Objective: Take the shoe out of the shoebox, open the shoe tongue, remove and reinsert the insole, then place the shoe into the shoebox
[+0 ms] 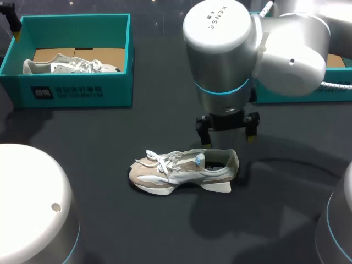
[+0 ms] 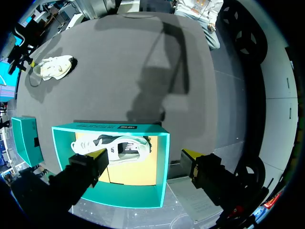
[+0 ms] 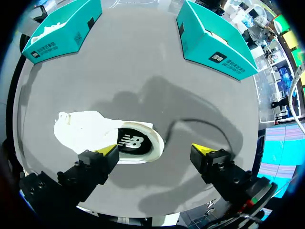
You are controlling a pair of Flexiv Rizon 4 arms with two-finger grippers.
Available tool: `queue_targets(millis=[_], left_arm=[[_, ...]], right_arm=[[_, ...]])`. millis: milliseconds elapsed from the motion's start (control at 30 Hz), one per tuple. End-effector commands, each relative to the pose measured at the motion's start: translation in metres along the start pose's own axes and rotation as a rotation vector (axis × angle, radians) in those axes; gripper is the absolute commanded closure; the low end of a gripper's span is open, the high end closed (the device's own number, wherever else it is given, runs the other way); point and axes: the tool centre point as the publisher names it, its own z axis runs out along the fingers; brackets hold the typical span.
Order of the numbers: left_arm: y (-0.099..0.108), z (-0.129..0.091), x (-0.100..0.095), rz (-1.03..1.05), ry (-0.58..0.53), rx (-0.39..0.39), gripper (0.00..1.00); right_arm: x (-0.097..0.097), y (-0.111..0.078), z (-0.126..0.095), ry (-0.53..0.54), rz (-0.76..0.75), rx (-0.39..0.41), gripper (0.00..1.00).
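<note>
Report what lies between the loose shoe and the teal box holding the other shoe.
Nothing: only bare table between the shoe and the shoebox, seen in the head view.

Table [image 1: 165,121] open around shoe [image 1: 181,171]; shoebox [image 1: 77,91] well apart

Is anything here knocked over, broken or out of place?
Nothing looks broken or spilled. One shoe stands alone on its sole outside the shoebox, laces loose, under the open right gripper. A second shoe lies inside the box.
</note>
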Motion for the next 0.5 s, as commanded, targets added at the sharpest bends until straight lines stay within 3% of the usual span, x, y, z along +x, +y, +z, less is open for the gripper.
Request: queue_targets(millis=[33, 333, 500], left_arm=[[-0.001, -0.001, 0.0, 0.001, 0.003, -0.002, 0.0], [-0.001, -0.001, 0.0, 0.001, 0.003, -0.002, 0.0], [-0.001, -0.001, 0.0, 0.001, 0.003, -0.002, 0.0]], right_arm=[[-0.029, -0.005, -0.008, 0.398, -0.132, -0.036, 0.0], [-0.029, -0.005, -0.008, 0.398, -0.132, -0.036, 0.0], [-0.05, -0.014, -0.011, 0.701, -0.316, -0.134, 0.0]])
